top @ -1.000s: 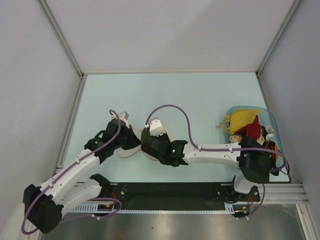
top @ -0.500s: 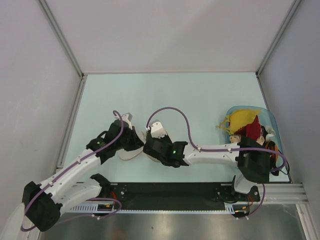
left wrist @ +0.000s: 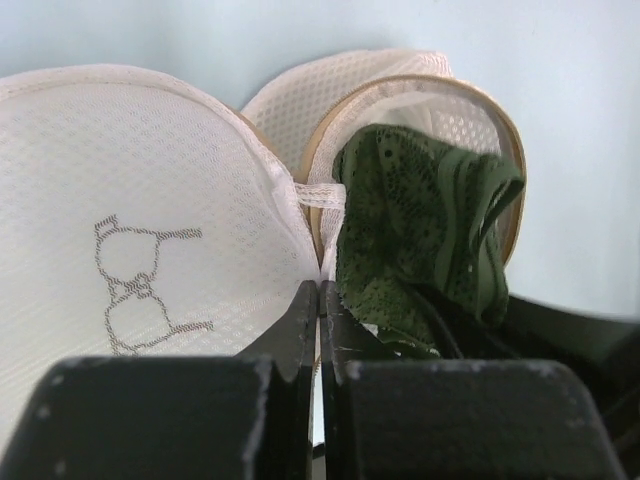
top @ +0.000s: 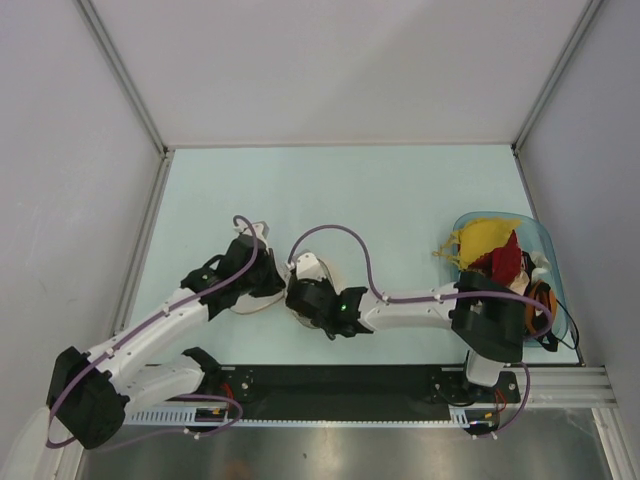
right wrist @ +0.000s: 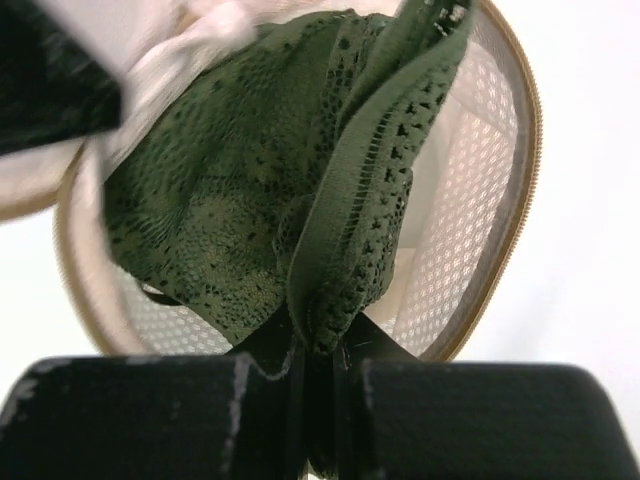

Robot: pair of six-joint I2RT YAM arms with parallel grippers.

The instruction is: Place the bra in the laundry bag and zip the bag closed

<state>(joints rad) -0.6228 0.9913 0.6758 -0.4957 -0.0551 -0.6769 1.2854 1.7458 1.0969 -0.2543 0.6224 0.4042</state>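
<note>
Near the desk's near edge, left of centre, the right claw (right wrist: 318,350) is clamped on the bra (right wrist: 250,200). The bra bunches straight ahead of it, over 1 open half of the laundry bag (right wrist: 480,230). The left claw (left wrist: 320,300) pinches the bag's hinge seam. The zip pull is hidden.

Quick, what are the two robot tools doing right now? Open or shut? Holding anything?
Left tool: shut, pinching the rim of the laundry bag.
Right tool: shut on the bra.
</note>
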